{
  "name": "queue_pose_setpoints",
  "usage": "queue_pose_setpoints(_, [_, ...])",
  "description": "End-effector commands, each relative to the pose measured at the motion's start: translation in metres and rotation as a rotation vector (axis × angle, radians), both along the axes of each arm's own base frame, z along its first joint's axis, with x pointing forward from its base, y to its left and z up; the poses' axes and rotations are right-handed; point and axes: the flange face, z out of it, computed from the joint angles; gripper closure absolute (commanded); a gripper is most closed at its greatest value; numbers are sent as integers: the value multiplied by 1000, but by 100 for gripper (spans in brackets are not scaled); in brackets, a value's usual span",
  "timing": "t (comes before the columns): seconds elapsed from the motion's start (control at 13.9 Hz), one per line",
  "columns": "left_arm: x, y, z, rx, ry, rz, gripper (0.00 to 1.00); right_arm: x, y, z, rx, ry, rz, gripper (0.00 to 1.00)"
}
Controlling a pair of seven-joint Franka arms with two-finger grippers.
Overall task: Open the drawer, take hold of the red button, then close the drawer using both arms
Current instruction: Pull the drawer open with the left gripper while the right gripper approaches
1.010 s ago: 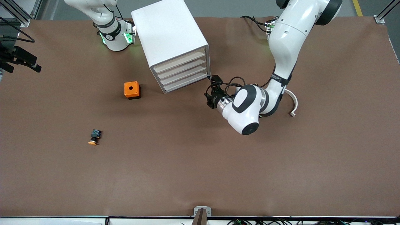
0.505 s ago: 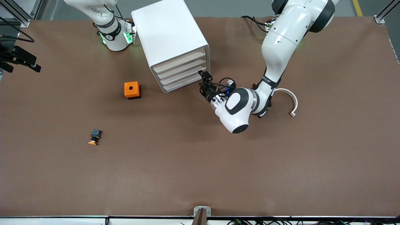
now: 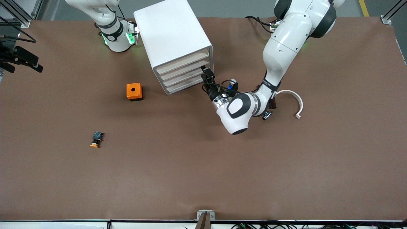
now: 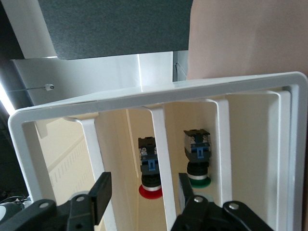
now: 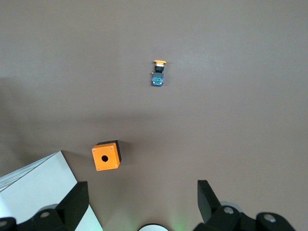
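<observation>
Drawer (image 3: 187, 78) fronts sit flush in the white cabinet (image 3: 173, 35), four alike, all closed in the front view; cabinet stands toward the arms' bases, between the two; left hand (image 3: 206, 74) is right at the stack's corner toward the left arm's end, about level with the third front down; touch or not, cannot tell. Left wrist view shows its fingers (image 4: 101, 192) apart, straddling a white divider, with the cream interiors showing through the cabinet frame (image 4: 159, 103).

Button (image 4: 150, 168), red cap, black-and-blue body, lies inside one of those compartments; a green-capped twin (image 4: 198, 161) lies in the next one; which level each occupies cannot be told.

Step in hand, by judgement: getting purchase on a drawer front to pull it out; doing it well likely means hooking one lip squarely, choosing the compartment with the red cap, then drawing straight along the drawer's line; a skewed pull could slide or twist the light cabinet.

Right hand (image 5: 139, 202) waits high near its base, fingers wide apart, holding nothing.

Around: orange cube (image 3: 134, 91) with a round hole on the worktop (image 3: 203, 165), nearer the front camera than the cabinet; orange-capped button (image 3: 96, 140) nearer still, well apart; white curved piece (image 3: 294, 101) beside the left forearm; none blocks the drawer's travel.
</observation>
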Motion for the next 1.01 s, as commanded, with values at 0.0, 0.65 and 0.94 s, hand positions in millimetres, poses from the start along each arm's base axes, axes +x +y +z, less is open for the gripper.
queue_pose_setpoints(0.0, [-7, -7, -4, 11, 41, -10, 38, 9, -1, -11, -13, 31, -2, 0])
queue_pose_setpoints(0.65, [-39, -26, -19, 41, 67, -82, 52, 51, -9, -75, -33, 138, -7, 0])
queue_pose_setpoints(0.94, [-56, -31, -22, 56, 68, -145, 63, 70, -20, -102, -59, 132, -22, 0])
